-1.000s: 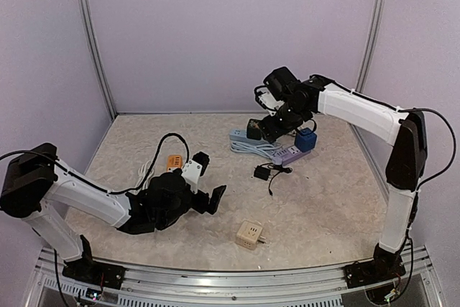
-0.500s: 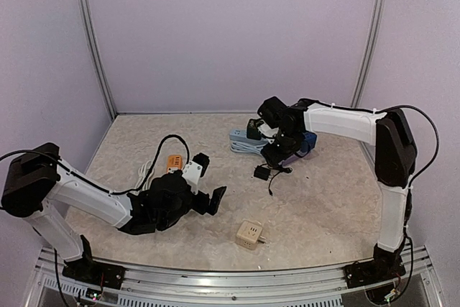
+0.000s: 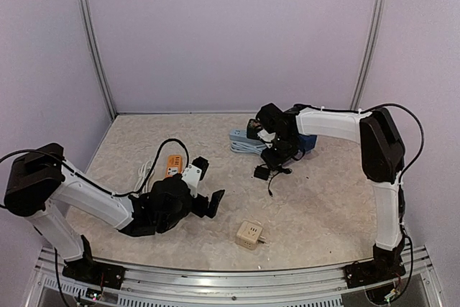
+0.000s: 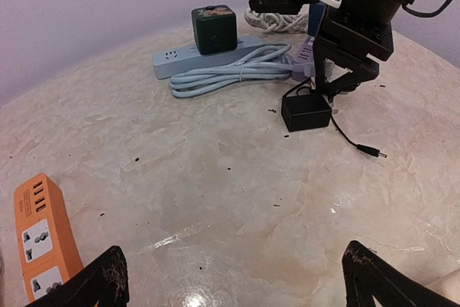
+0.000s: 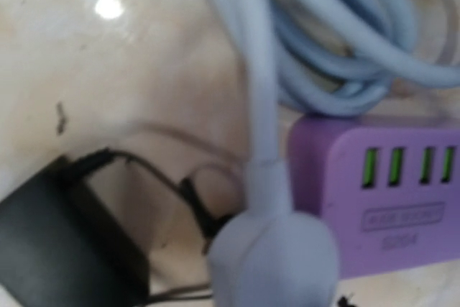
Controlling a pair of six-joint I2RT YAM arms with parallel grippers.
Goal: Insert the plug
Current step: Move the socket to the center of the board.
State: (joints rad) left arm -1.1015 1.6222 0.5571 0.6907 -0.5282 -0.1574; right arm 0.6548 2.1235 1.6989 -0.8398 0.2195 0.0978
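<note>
**Fig.** The pale plug [image 5: 277,249] lay on the worktop [image 4: 215,177], just beside the purple strip [image 5: 388,192] at its 3 o'clock, with the black adapter [image 5: 65,242] at its 8 o'clock. The right gripper [image 4: 339,84] hung close over it; its jaws stood part open. The left gripper [image 4: 233,260] rested well apart, jaws spread wide. We judged the plug light and rigid, its cord [image 5: 259,91] springy. We would pinch the moulded body across its flanks, never the cord.

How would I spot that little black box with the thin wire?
Follow the right arm to the far side of the table. Beside its tip lies the black box. Unlike the pale blue strip and purple strip nearby, it alone trails a thin wire.
</note>
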